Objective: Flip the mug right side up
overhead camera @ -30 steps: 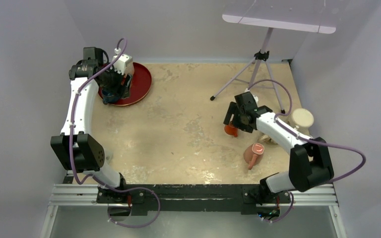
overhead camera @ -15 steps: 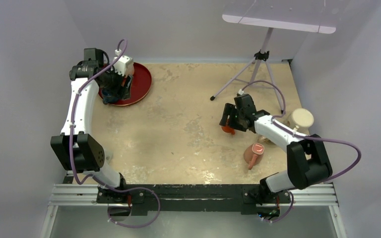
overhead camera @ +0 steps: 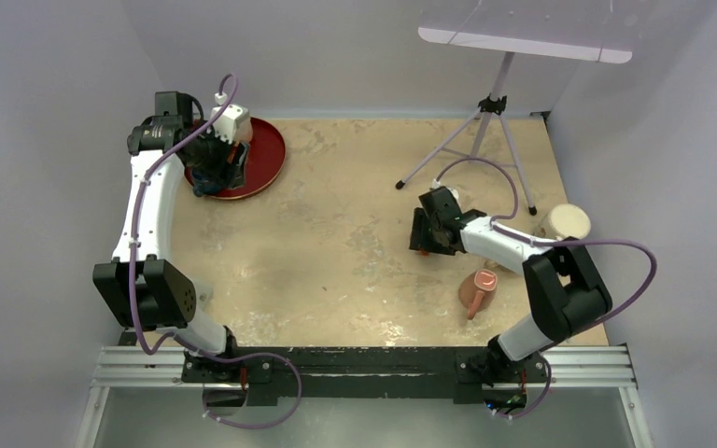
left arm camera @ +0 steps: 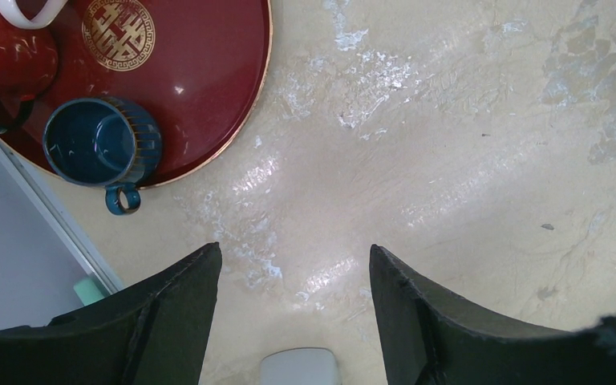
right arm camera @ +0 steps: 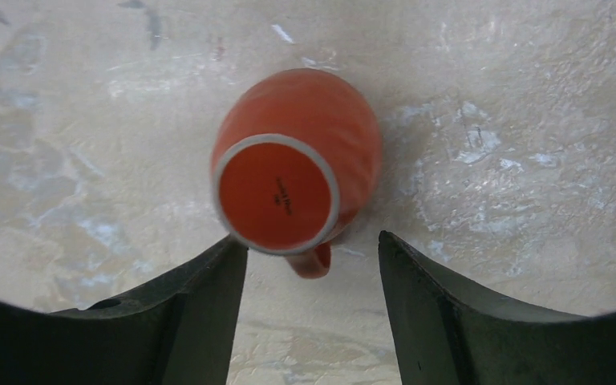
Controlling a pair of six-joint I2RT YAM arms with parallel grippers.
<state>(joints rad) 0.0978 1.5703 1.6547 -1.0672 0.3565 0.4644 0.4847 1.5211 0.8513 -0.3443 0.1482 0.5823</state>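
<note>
An orange mug [right arm camera: 297,172] stands upside down on the beige table, its white-ringed base facing the right wrist camera and its handle [right arm camera: 311,261] pointing toward the fingers. My right gripper [right arm camera: 311,241] is open just above it, the handle between the fingertips, the left finger [right arm camera: 208,297] close to the base rim. In the top view the right gripper [overhead camera: 429,231] covers the mug. My left gripper [left arm camera: 293,249] is open and empty over bare table beside the red tray, at the back left in the top view [overhead camera: 213,170].
A red tray [overhead camera: 266,154] holds a blue mug [left arm camera: 100,148] and a red mug [left arm camera: 8,56]. A pink mug [overhead camera: 477,289] stands upside down at the front right. A cream mug [overhead camera: 567,222] stands at the right edge. A tripod [overhead camera: 485,121] stands at the back right.
My right gripper has moved left and a little toward the front, and now covers the orange mug in the top view. The left arm has barely moved.
</note>
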